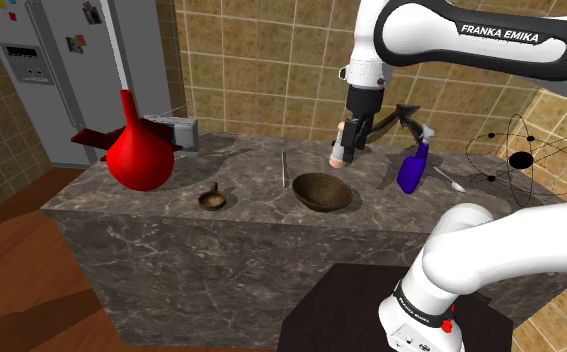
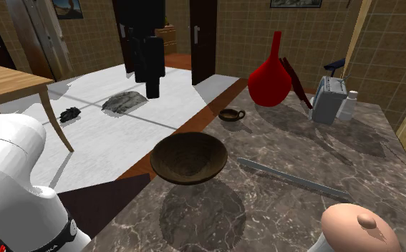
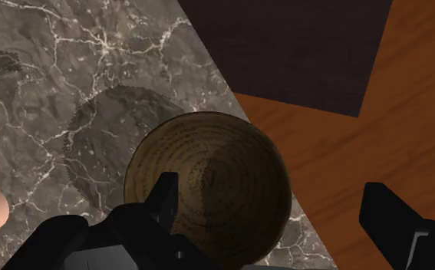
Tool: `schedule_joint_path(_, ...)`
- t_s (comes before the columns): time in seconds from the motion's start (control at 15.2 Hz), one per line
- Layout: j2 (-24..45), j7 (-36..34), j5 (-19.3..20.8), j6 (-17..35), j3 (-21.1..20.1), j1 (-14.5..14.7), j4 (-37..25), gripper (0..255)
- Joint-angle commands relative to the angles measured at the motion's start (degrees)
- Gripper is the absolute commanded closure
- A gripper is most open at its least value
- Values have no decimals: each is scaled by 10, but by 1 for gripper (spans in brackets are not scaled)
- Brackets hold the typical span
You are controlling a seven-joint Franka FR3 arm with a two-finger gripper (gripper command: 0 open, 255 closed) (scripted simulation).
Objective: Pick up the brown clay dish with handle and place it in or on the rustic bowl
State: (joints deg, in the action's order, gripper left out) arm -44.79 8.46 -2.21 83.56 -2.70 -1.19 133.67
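Note:
The small brown dish with a handle point(image 1: 212, 200) point(image 2: 230, 114) sits on the dark marble counter point(image 1: 171, 215), between the red vase and the bowl. The round brown ribbed bowl point(image 1: 322, 192) point(image 2: 189, 157) point(image 3: 208, 184) stands near the counter's front edge. My black gripper point(image 1: 352, 138) point(image 2: 144, 80) point(image 3: 277, 211) hangs open in the air above the bowl, well away from the dish, with nothing between its fingers point(image 3: 163, 201).
A big red vase point(image 1: 139, 150) point(image 2: 271, 77) and a grey toaster point(image 1: 182, 132) point(image 2: 327, 100) stand at the back. A blue spray bottle point(image 1: 409, 168), a thin metal strip point(image 2: 294, 179) and a pink rounded object point(image 2: 355, 228) also share the counter. Wooden floor point(image 3: 407, 115) lies beyond the edge.

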Motion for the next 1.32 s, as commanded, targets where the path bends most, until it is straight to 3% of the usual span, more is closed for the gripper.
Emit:
schedule_joint_path(0.0, 0, 0, 0, 0, 0, 0, 0, 0)
schedule_joint_path(0.59, 135, -43, -60, 162, -31, 11, 4, 0)
schedule_joint_path(1.25, 323, -77, -108, 311, -59, 25, -66, 0)
